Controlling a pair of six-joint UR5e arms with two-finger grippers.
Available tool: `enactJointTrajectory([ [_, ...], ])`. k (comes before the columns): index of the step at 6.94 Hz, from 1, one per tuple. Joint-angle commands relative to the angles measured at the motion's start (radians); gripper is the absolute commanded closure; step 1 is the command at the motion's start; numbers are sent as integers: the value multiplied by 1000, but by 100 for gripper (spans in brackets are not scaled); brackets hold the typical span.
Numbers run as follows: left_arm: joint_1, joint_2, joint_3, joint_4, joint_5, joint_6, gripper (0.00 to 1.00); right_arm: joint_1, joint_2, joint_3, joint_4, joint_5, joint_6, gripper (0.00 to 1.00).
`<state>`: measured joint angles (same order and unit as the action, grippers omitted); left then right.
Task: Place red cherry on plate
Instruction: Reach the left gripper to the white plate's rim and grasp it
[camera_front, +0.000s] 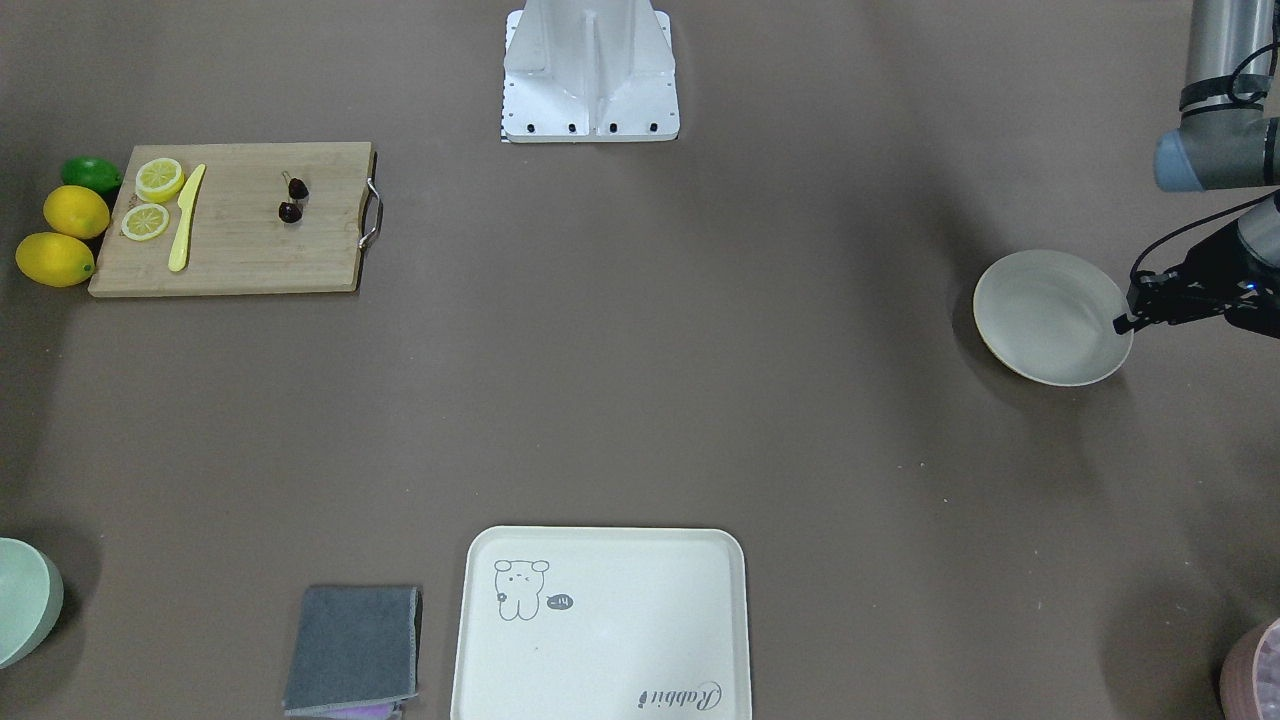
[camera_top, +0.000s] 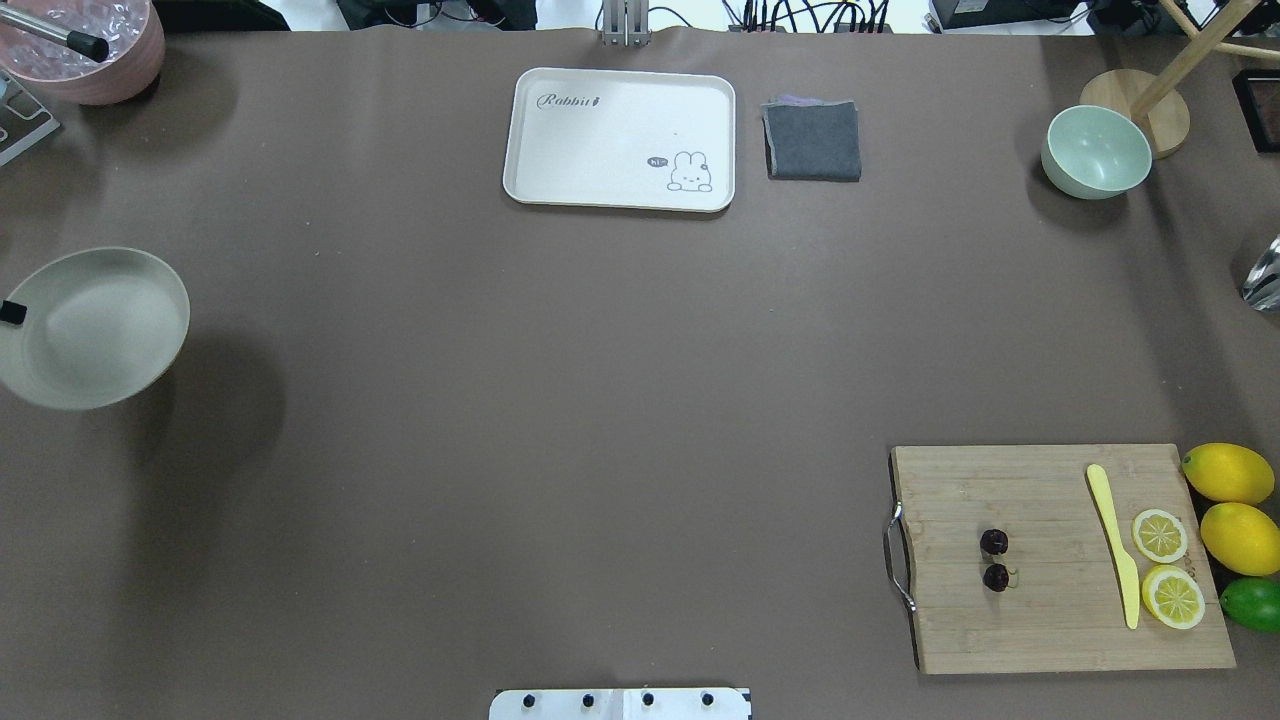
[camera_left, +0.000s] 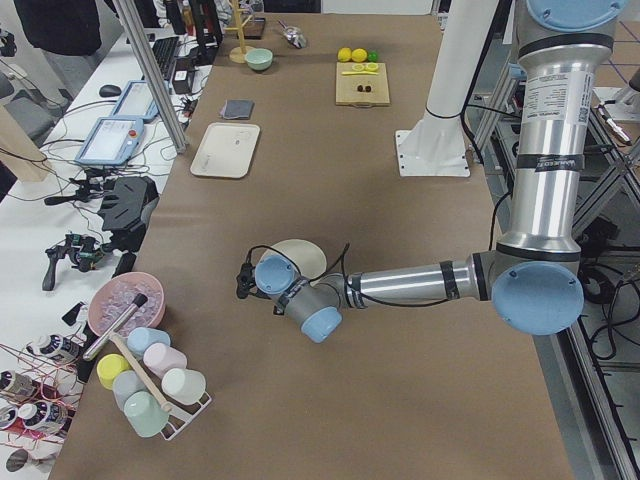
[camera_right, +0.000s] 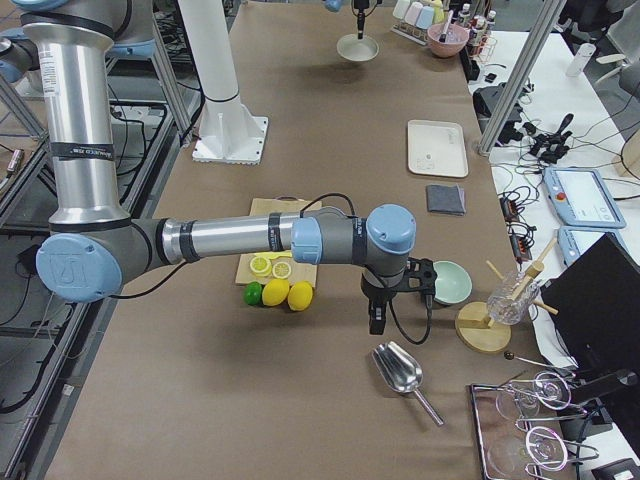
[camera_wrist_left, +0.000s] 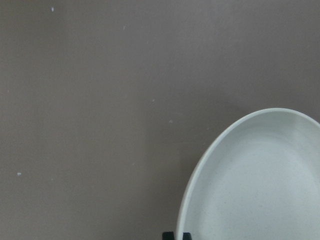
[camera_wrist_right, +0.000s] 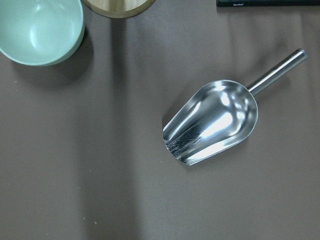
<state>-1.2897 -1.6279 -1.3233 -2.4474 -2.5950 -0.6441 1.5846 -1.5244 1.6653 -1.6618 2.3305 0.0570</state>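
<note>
The red cherry (camera_front: 291, 200) lies on the wooden cutting board (camera_front: 235, 225), near its handled end, well apart from the plate (camera_front: 1040, 320) at the other end of the table. From overhead I make out two dark fruits side by side; the stems are too thin to follow.

The left gripper (camera_front: 1128, 320) sits at the plate's rim, plainly visible in the front view, but overhead I only get a black tip over the rim. Its wrist camera shows just a sliver of dark fingertips (camera_wrist_left: 176, 235) at the bottom edge, pinching the rim.

The right gripper (camera_right: 377, 320) appears only in the right side view, pointing down near the lemons (camera_right: 285, 294); it is wide open. Its wrist camera shows a metal scoop (camera_wrist_right: 212, 122) and part of a green bowl (camera_wrist_right: 37, 27), no fingers.
</note>
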Motion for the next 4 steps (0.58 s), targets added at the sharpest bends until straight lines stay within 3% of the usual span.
enactJointTrajectory([
  [1, -2, -129, -65, 45, -2, -253, 100, 0, 1, 8, 0, 1, -3, 0],
  [2, 79, -189, -144, 47, 72, -469, 100, 0, 0, 10, 0, 1, -2, 0],
  [4, 331, -268, -241, 51, 308, -761, 100, 0, 1, 2, -1, 1, 1, 0],
])
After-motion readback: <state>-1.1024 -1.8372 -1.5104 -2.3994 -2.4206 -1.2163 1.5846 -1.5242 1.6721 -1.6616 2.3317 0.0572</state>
